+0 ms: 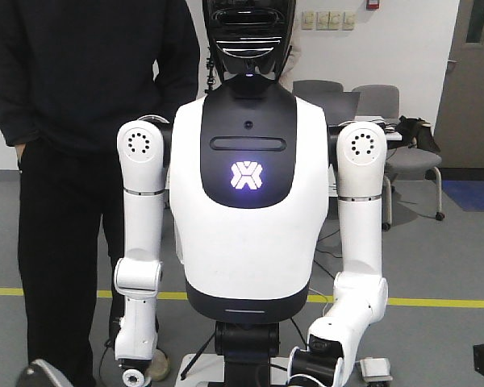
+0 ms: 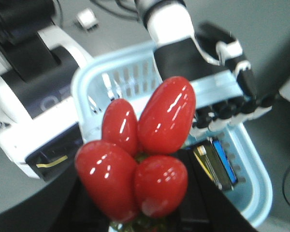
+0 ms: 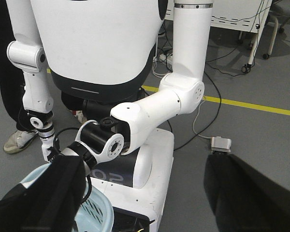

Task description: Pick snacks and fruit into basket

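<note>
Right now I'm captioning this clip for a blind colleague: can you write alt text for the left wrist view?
A cluster of four glossy red fruits fills the foreground, close to the camera, above a light blue plastic basket. A black robot hand grips the basket's far rim, and a dark snack packet lies inside. Grey floor and the robot's white base sit behind.

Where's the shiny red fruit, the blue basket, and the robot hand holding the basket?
red fruit (image 2: 135, 159): left wrist view, centre of the glossy cluster.
blue basket (image 2: 253, 181): left wrist view, its right wall.
robot hand (image 2: 222, 63): left wrist view, back of the black hand on the basket's rim.
</note>
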Tool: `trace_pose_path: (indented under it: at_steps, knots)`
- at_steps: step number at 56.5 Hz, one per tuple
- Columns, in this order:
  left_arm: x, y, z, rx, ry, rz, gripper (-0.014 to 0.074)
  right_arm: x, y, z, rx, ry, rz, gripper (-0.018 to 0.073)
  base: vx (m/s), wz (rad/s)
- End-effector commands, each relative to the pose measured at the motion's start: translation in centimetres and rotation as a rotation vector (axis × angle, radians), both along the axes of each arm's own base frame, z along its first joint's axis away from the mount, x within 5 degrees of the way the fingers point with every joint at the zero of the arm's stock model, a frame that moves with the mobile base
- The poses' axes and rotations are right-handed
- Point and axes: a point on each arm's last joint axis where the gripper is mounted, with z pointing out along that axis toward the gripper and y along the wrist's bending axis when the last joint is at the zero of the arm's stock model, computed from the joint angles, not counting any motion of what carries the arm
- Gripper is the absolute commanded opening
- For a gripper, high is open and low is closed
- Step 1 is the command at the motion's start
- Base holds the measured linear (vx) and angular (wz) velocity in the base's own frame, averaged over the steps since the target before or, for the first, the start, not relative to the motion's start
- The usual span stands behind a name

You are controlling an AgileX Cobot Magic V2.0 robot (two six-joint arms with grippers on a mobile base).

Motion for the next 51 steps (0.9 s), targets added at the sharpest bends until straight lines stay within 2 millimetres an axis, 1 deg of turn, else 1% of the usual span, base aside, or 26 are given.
trace_pose_path:
  at_steps: [1,6,12,22,26,30,35,41,51]
  knots:
    - [1.0,-1.3,-0.5,-0.004,0.012,0.013,0.0000,0.1,0.0,1.7,0.000,-0.121,0.004,0.0561,0.00,0.00]
    - [1.7,-2.2,-2.6,0.041,0.077,0.004,0.0000,0.1,0.0,1.7,-0.005,-0.121,0.006,0.0561,0.00,0.00]
    - [2.1,-2.8,-4.8,0.067,0.169,-0.006,0.0000,0.1,0.0,1.7,-0.010,-0.122,0.008,0.0561,0.00,0.00]
    - [2.8,-3.3,-6.6,-0.002,0.288,0.092,0.0007,0.1,0.0,1.7,-0.010,-0.122,0.008,0.0561,0.00,0.00]
    - [2.8,-3.5,-7.1,-0.023,0.314,0.088,0.0024,0.1,0.0,1.7,-0.010,-0.122,0.008,0.0561,0.00,0.00]
    - [2.7,-3.9,-7.5,-0.044,0.333,0.047,0.0049,0.1,0.0,1.7,-0.010,-0.122,0.008,0.0561,0.00,0.00]
    - [2.6,-4.5,-7.7,-0.089,0.339,-0.019,0.0102,0.1,0.0,1.7,-0.010,-0.122,0.008,0.0561,0.00,0.00]
    - [2.7,-5.0,-7.8,-0.138,0.317,-0.070,0.0197,0.1,0.0,1.7,-0.010,-0.122,0.008,0.0561,0.00,0.00]
    - [3.0,-5.2,-7.6,-0.181,0.318,-0.036,0.0429,0.1,0.0,1.7,-0.010,-0.122,0.008,0.0561,0.00,0.00]
